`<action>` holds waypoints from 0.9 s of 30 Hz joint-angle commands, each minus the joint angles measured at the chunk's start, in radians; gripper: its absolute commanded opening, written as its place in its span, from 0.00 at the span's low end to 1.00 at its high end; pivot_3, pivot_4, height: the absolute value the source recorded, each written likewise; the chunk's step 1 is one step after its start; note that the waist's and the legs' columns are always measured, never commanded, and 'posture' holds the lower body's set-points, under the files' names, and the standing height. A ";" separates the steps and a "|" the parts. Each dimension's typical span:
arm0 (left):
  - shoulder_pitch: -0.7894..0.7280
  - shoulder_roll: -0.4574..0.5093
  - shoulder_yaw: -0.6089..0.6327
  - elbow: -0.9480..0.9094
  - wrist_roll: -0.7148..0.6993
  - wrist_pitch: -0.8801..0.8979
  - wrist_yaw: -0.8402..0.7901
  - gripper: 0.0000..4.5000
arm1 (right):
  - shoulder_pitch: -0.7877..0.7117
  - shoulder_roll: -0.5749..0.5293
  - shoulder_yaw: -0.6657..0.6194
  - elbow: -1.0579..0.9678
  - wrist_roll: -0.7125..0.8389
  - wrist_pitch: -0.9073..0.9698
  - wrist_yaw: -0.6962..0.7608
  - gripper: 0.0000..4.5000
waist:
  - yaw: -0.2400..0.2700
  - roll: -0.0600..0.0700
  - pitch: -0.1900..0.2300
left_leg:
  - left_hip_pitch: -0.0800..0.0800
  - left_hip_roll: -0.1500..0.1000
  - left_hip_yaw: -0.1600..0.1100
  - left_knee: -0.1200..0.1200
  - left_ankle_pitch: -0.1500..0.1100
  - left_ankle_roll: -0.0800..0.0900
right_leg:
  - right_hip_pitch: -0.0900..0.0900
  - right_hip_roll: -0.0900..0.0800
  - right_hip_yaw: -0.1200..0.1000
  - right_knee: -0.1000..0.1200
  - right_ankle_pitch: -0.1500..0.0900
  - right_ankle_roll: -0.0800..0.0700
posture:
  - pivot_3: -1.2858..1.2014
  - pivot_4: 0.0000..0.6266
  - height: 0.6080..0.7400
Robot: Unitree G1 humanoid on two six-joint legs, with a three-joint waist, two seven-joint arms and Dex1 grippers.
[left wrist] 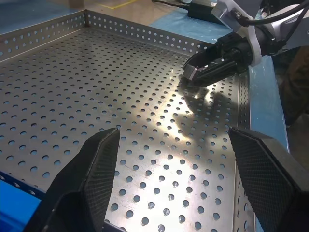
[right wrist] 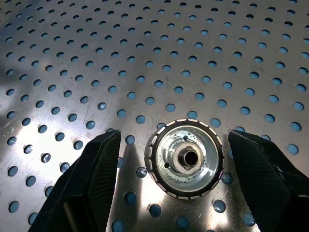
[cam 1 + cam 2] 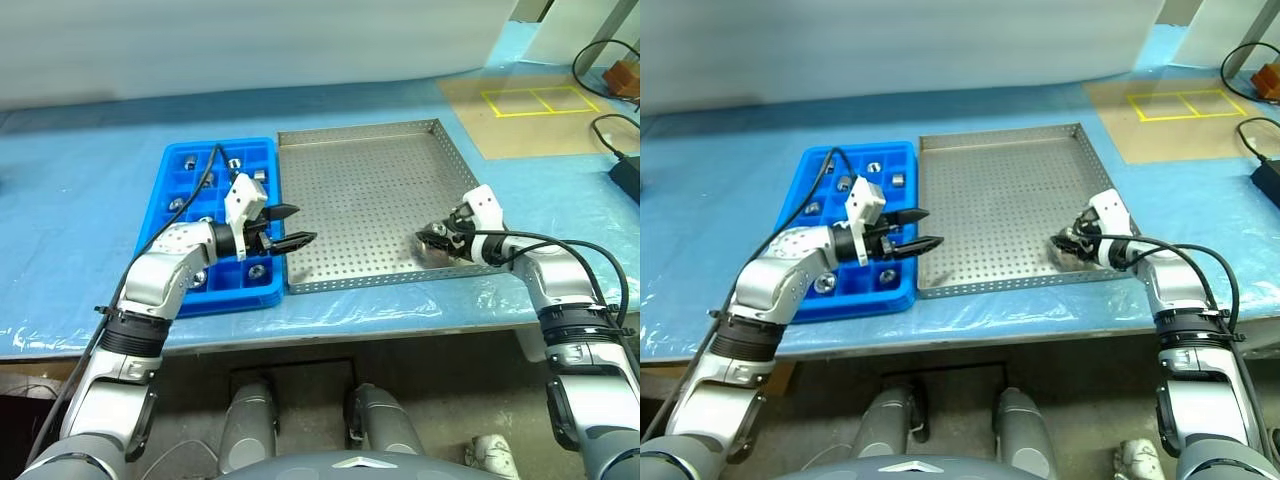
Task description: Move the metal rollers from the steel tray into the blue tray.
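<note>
The task is judged to be close to its end. Several metal rollers [image 3: 257, 174] are seen lying in the compartments of the blue tray [image 3: 176, 165], which sits on the bench [image 3: 80, 200] touching the left side of the steel tray [image 3: 360, 180]. On the perforated floor of the steel tray a single roller [image 2: 184, 159] is seen, at the near right corner; no other is made out there. This last roller is judged to be what is left to be lifted and carried over.

The right end effector [image 3: 436, 236] is lowered over that corner with its fingers spread wide. The roller is framed between the two fingers [image 2: 91, 179] but no contact is visible; nothing is held.

The left end effector [image 3: 290, 227] is held over the seam between the two trays, at the near left corner of the steel tray, pointing right. Its fingers are wide apart too, and nothing is gripped or touched.
</note>
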 commanded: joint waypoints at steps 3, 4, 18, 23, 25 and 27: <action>-0.005 0.008 0.018 -0.043 -0.001 -0.003 0.009 0.84 | -0.005 0.004 0.006 0.001 -0.012 -0.031 0.008 0.72 | 0.000 0.000 0.000 | 0.000 0.000 0.000 0.000 0.000 0.000 | 0.000 0.000 0.000 0.000 0.000 0.000 | 0.44 0.24 1.00; -0.006 0.008 0.017 -0.043 -0.001 -0.002 0.010 0.84 | -0.004 0.005 0.006 0.000 -0.012 -0.031 0.010 0.68 | 0.000 0.000 0.000 | 0.000 0.000 0.000 0.000 0.000 0.000 | 0.000 0.000 0.000 0.000 0.000 0.000 | 0.44 0.24 1.00; 0.000 0.063 0.067 -0.077 -0.033 0.006 -0.020 0.84 | -0.029 0.025 0.008 -0.068 0.016 -0.012 0.042 0.37 | 0.000 0.000 0.000 | 0.000 0.000 0.000 -0.001 0.000 0.000 | -0.001 0.000 0.000 0.000 0.000 0.000 | 0.44 0.24 1.00; 0.009 0.120 0.125 -0.116 -0.039 0.019 0.010 0.84 | -0.089 0.082 0.052 -0.198 0.057 0.027 0.090 0.37 | -0.003 0.001 0.001 | 0.000 0.001 0.000 -0.002 0.000 -0.001 | -0.002 0.000 0.000 0.000 0.000 0.000 | 0.47 0.24 1.00; 0.018 0.131 0.157 -0.149 -0.060 0.042 0.030 0.84 | -0.119 0.119 0.077 -0.227 0.067 0.037 0.108 0.37 | -0.004 0.001 0.001 | 0.000 0.001 0.000 -0.002 0.000 -0.001 | -0.003 0.001 0.000 0.000 0.000 0.000 | 0.48 0.24 1.00; 0.053 0.152 0.183 -0.194 -0.064 0.055 0.045 0.84 | -0.163 0.167 0.112 -0.233 0.074 0.037 0.128 0.37 | 0.000 0.001 0.001 | 0.000 0.002 0.000 -0.004 0.001 -0.002 | -0.004 0.001 0.000 0.000 0.000 0.000 | 0.51 0.24 1.00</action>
